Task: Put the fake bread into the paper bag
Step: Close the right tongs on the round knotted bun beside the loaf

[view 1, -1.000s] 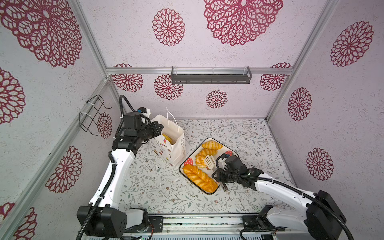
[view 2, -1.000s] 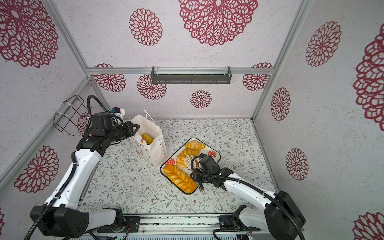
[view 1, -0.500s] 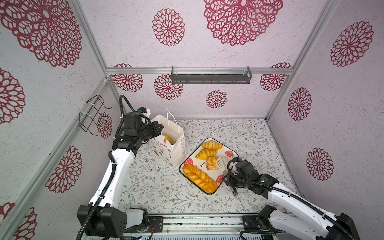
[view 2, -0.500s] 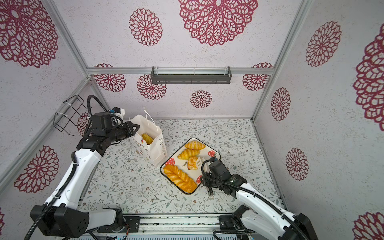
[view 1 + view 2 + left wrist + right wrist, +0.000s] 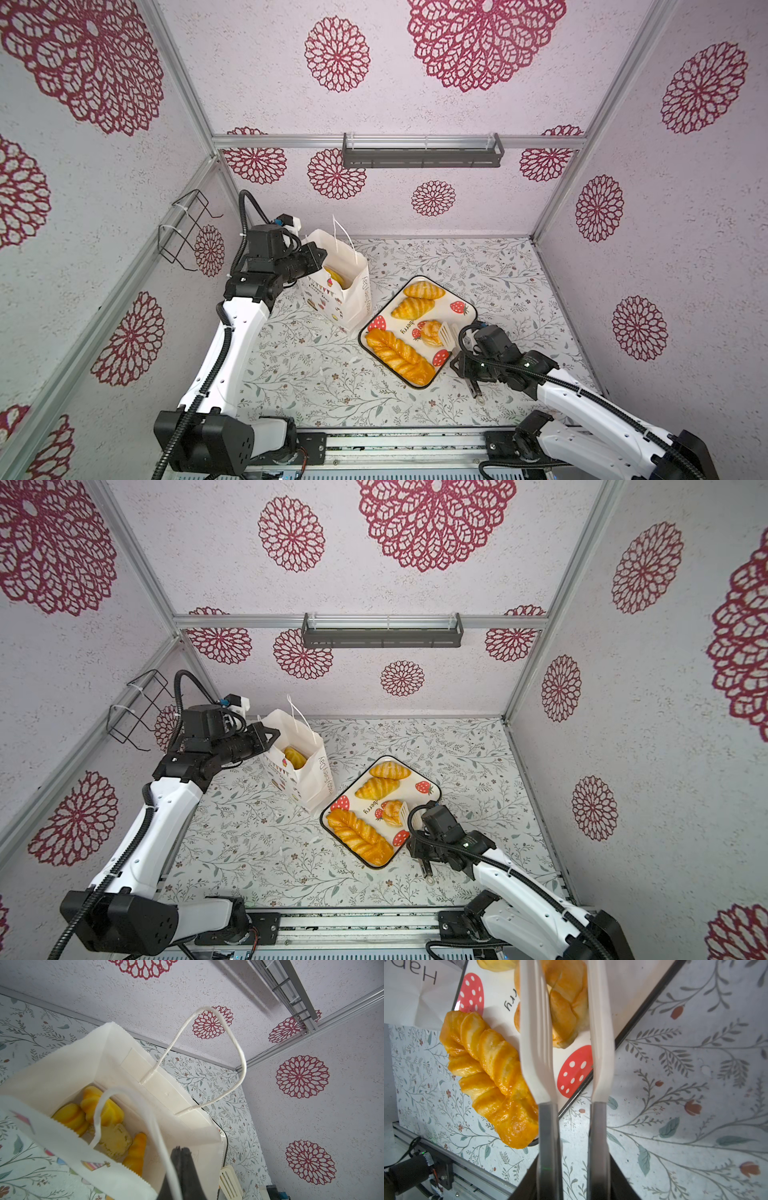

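Your left hand (image 5: 318, 254) is pinched shut on the top edge of the paper bag (image 5: 353, 303). The bag stands on the tabletop (image 5: 316, 374). Some fake bread (image 5: 108, 1112) already lies down inside it. Just beside the bag is the strawberry tray (image 5: 444, 309). On it lie a plaited loaf (image 5: 399, 357), two croissants (image 5: 423, 290) and a small twisted roll (image 5: 430, 332). Your right hand (image 5: 444, 333) is a little open, with one white blade on each side of that roll. You cannot tell if the blades touch it.
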Available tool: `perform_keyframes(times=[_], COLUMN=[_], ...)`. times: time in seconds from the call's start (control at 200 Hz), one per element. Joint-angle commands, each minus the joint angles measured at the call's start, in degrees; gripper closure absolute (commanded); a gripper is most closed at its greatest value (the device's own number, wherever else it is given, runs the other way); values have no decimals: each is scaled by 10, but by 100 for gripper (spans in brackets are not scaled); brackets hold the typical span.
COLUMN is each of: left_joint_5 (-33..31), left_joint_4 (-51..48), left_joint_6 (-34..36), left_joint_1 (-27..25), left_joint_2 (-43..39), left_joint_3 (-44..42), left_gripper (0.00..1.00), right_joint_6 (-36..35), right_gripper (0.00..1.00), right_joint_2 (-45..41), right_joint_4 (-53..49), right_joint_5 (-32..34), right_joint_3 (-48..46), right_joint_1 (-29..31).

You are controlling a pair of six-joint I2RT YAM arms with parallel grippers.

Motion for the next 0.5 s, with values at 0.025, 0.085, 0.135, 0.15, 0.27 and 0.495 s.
perform_keyframes(times=[0.025, 0.085, 0.135, 0.15, 0.27, 0.495], left_joint_5=[3, 1, 1, 1, 1, -2], left_joint_4=[12, 12, 13, 13, 13, 14], left_joint_6=[-1, -1, -1, -1, -1, 1], left_joint_1=[3, 3, 3, 3, 3, 3], left_joint_2=[-7, -7, -8, -8, -7, -8], left_joint_3=[-4, -5, -6, -6, -6, -7], left_gripper=[100, 100, 100, 100, 100, 100], right_joint_6=[-3, -8, -13, -15, -29, -50], right_gripper=[66, 63, 62, 62, 57, 47], right_joint_2=[-3, -5, -8, -9, -11, 17], right_joint_4=[-4, -14, -20, -21, -43, -54], right_joint_5=[18, 22, 20, 20, 22, 17], right_joint_3=[14, 24, 34, 37, 63, 97], right_joint_1=[-4, -4, -4, -4, -3, -2])
